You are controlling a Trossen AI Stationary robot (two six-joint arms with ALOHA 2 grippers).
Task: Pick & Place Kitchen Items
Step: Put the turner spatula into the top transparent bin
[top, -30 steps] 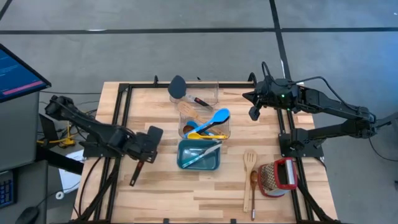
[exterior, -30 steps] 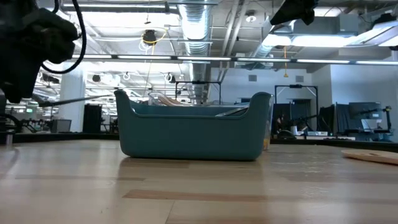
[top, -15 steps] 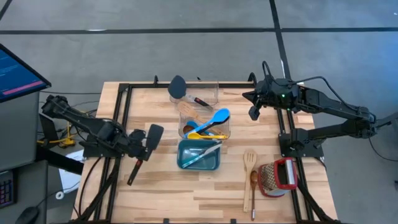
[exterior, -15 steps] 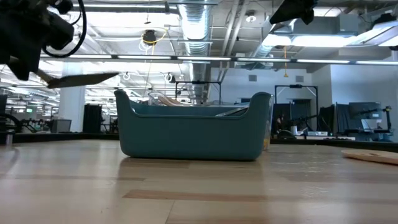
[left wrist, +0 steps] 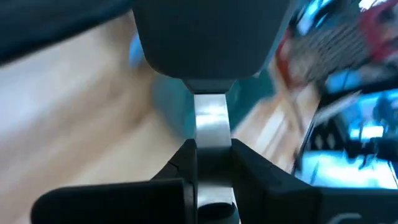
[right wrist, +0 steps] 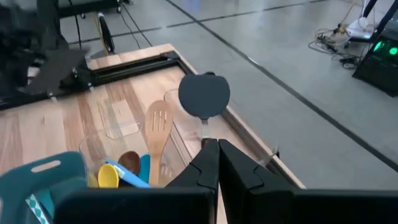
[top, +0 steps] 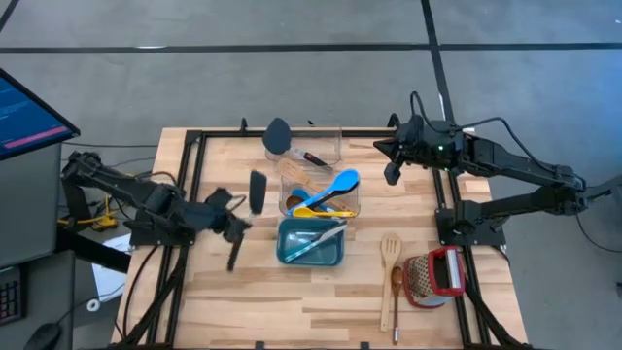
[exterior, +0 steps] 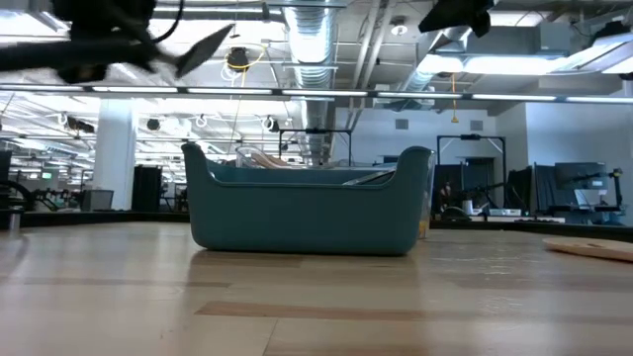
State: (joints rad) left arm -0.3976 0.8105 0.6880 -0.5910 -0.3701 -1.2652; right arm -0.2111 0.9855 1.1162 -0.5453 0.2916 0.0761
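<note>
Left of the teal bin (top: 311, 242), left gripper (top: 231, 226) pinches a black spatula (top: 247, 209) by its handle; since a second ago it's swung up, blade now toward the clear container (top: 321, 180). Likely drop-off next. Right gripper (top: 392, 172) idles pressed together, beyond the bin.

The right gripper (right wrist: 217, 163), jaws closed together, fills the lower centre. Above it, centre frame, a round black turner (right wrist: 204, 95), pale slotted wooden spatula (right wrist: 158, 126) and yellow spoon (right wrist: 108, 175) lie in clear containers.
</note>
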